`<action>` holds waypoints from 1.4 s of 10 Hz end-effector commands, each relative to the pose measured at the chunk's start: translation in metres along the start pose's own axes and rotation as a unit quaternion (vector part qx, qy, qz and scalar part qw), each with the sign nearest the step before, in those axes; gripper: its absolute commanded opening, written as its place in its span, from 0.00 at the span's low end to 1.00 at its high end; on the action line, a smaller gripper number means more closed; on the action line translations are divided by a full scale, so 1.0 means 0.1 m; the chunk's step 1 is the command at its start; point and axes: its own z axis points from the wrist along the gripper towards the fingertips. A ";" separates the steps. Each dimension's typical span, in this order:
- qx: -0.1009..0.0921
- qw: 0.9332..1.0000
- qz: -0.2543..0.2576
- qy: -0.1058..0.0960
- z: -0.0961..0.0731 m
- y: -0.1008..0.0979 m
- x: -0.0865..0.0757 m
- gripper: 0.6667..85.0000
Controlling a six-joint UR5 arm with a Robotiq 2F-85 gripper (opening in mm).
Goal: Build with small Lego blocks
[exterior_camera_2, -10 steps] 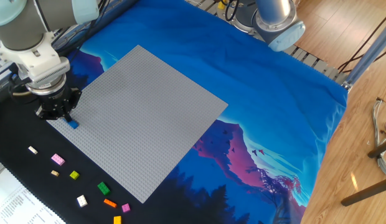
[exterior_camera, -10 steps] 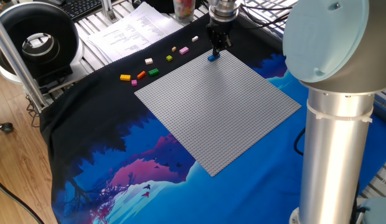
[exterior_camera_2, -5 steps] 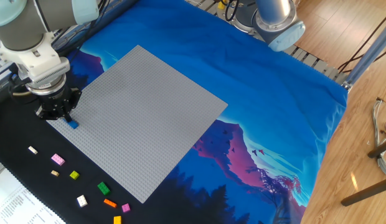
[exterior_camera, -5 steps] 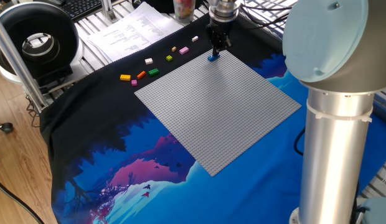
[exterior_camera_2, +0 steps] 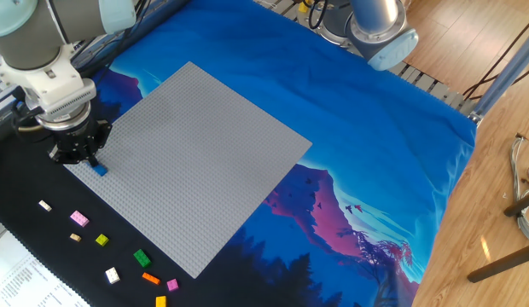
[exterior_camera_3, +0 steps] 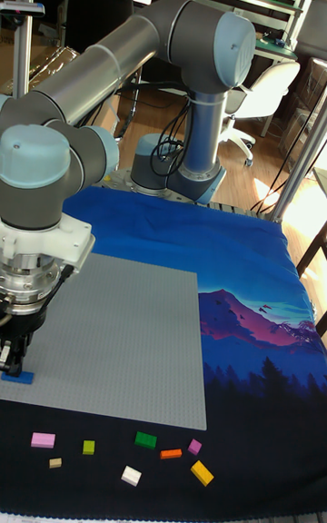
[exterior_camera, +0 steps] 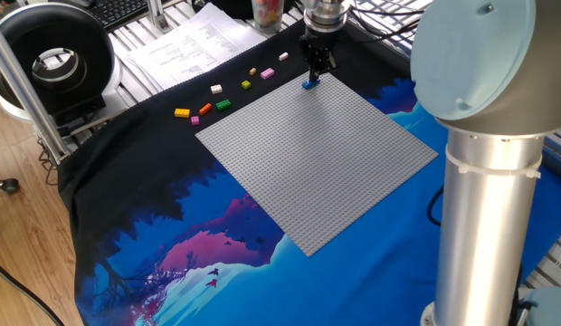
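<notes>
The grey baseplate [exterior_camera: 317,154] [exterior_camera_2: 188,153] [exterior_camera_3: 118,341] lies on the blue cloth. A blue brick [exterior_camera: 309,84] [exterior_camera_2: 100,170] [exterior_camera_3: 18,377] sits flat at one corner of it. My gripper [exterior_camera: 316,72] [exterior_camera_2: 79,156] [exterior_camera_3: 11,358] points straight down, its fingertips close together on that brick's end. The other small Lego blocks lie in a loose row on the black cloth beside the plate: yellow [exterior_camera: 182,113], orange [exterior_camera: 205,109], green [exterior_camera: 223,105] [exterior_camera_2: 142,257] [exterior_camera_3: 145,439], white [exterior_camera: 216,89], pink [exterior_camera: 268,73] [exterior_camera_2: 78,219] [exterior_camera_3: 43,439].
The arm's thick grey column [exterior_camera: 489,181] stands at the near right of one fixed view; its base [exterior_camera_2: 380,30] is at the cloth's edge. Printed papers [exterior_camera: 190,45] and a black round device [exterior_camera: 50,59] lie beyond the loose bricks.
</notes>
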 end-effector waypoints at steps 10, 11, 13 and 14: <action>-0.023 1.000 0.011 0.006 -0.25 0.03 0.13 0.70; -0.021 1.000 0.012 -0.004 -0.23 0.01 0.06 0.74; -0.016 1.000 0.006 -0.011 -0.20 -0.06 -0.04 0.74; -0.016 1.000 -0.007 -0.003 -0.15 -0.11 -0.02 0.72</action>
